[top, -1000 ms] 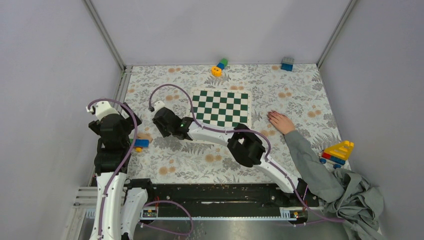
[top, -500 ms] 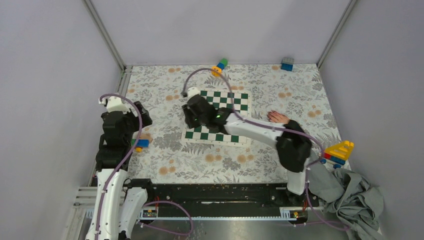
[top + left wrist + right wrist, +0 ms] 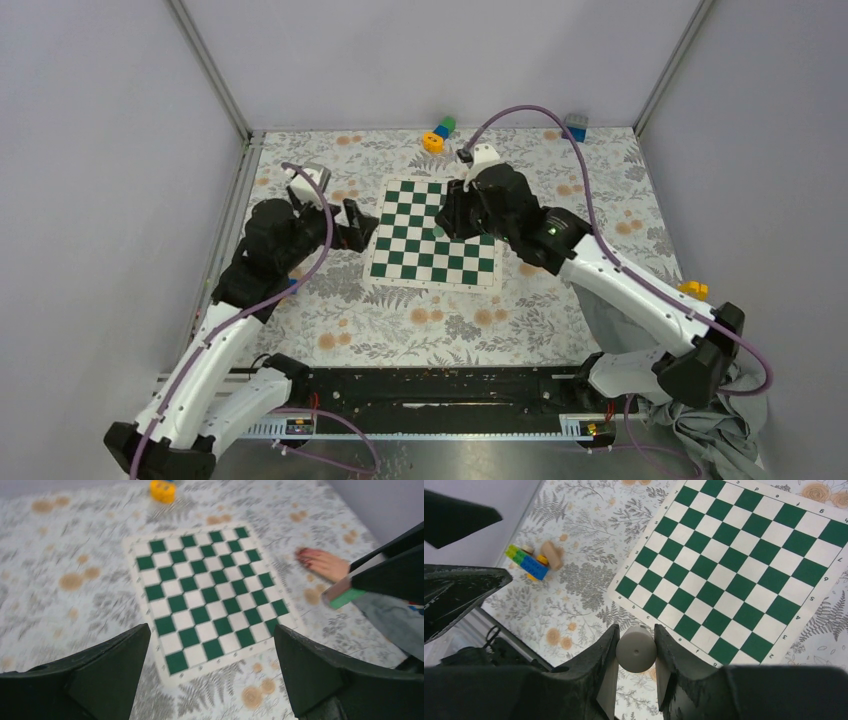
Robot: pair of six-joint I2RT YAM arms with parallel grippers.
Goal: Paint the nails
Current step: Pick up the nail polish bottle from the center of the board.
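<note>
A light-skinned hand [image 3: 327,565] with a grey sleeve [image 3: 395,617] lies flat on the floral cloth right of the chessboard [image 3: 205,587]; its reddish nails [image 3: 304,557] point toward the board. In the top view my right arm hides the hand. My right gripper [image 3: 636,632] is shut on a small grey cylinder [image 3: 636,651], end-on between the pads; it hangs over the board's far part [image 3: 452,215]. My left gripper [image 3: 211,635] stands open and holds nothing, just off the board's left edge [image 3: 358,225].
A yellow, blue and green block toy [image 3: 436,134] and a blue-grey block [image 3: 574,127] lie by the far wall. Coloured bricks [image 3: 530,562] sit left of the board. A yellow toy [image 3: 691,290] and crumpled grey cloth [image 3: 725,415] are at the near right.
My right arm swung from left of the board across it to its far right part, still shut on the cylinder, and now covers the hand. My left arm reached forward to the board's left edge.
</note>
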